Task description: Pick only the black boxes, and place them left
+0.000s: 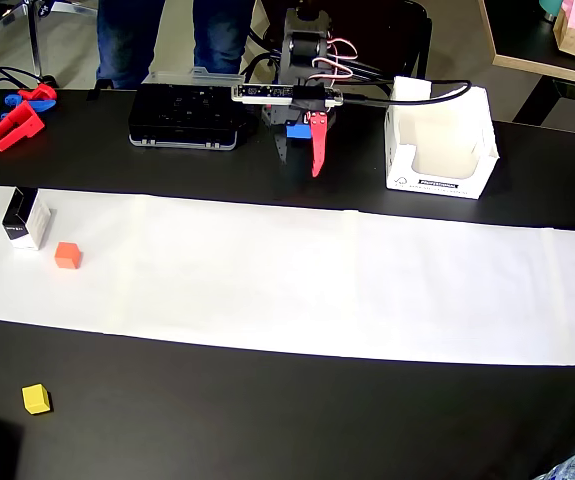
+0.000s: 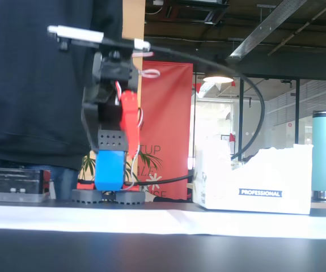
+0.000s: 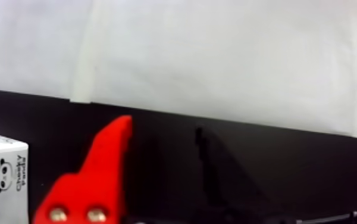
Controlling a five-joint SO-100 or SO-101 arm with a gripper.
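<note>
At the back of the tabletop (image 1: 267, 420), overhead view: arm moving, fairly upright near its base, gripper (image 1: 316, 150) pointing down at the black strip just behind the white paper runner (image 1: 367, 290). It holds nothing. Only the red finger (image 3: 100, 173) shows clearly in any view, but the fingers stand partly open.

One black box (image 1: 25, 218) stands on the runner at its far left in the overhead view, orange cube (image 1: 67, 255) just beside it. A yellow cube (image 1: 35, 399) sits well apart on the bare black surface. The white carton (image 1: 439, 140) is right of the arm.

Risks:
- long reach to the box, near the arm's limit (my guess), so a weak or skewed grip
- the orange cube is close, so the fingers could knock it or grab it instead
- the box is upright, so an off-centre touch could tip it
</note>
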